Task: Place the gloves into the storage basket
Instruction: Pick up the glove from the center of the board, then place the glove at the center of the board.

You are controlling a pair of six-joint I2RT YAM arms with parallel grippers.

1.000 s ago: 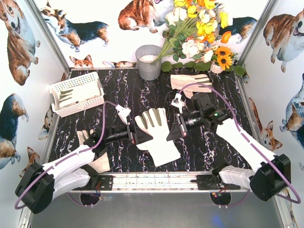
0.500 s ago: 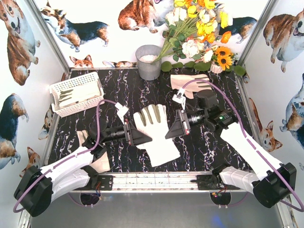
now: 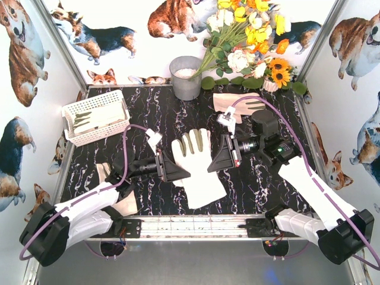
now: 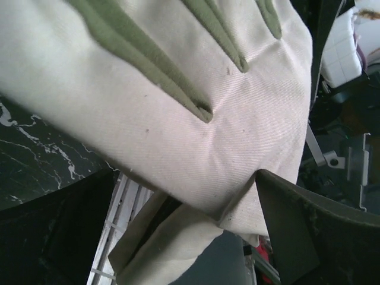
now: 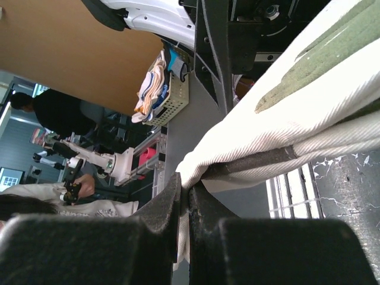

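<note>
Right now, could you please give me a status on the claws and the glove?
Right claw shut on edge of centre glove. Left claw open, straddling its opposite edge. Glove not yet in basket. Left arm on basket side.

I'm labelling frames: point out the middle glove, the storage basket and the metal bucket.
middle glove (image 3: 196, 170), top view, palm.
storage basket (image 3: 101, 132), top view, near lattice wall.
metal bucket (image 3: 186, 86), top view, side wall.
</note>
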